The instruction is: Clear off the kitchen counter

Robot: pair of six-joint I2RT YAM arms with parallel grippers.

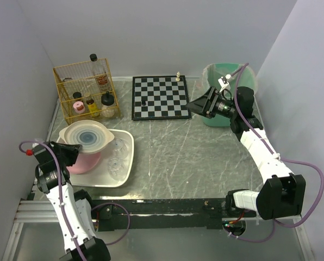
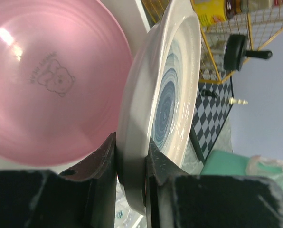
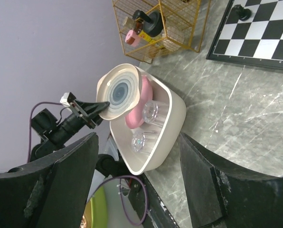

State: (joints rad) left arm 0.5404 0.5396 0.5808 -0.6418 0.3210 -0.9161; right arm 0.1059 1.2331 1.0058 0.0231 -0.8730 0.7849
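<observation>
The kitchen counter (image 1: 194, 157) is grey marble with pale veins. On its left stands a white tub (image 1: 128, 163) holding a pink bowl (image 1: 86, 162) and two clear glasses (image 1: 117, 157). My left gripper (image 1: 73, 149) is shut on the near rim of a cream plate with blue rings (image 1: 87, 136), held tilted above the pink bowl. In the left wrist view the left gripper (image 2: 132, 161) pinches the plate's (image 2: 165, 95) edge beside the pink bowl (image 2: 46, 80). My right gripper (image 1: 193, 107) hangs open and empty above the counter's far right; the right gripper (image 3: 136, 180) looks towards the tub (image 3: 172, 116).
A yellow wire rack (image 1: 86, 89) with bottles stands at the back left. A chessboard (image 1: 160, 98) lies at the back middle with a white piece (image 1: 178, 76) and a black piece (image 1: 144, 101). A green bin (image 1: 230, 76) sits at the back right, behind my right gripper.
</observation>
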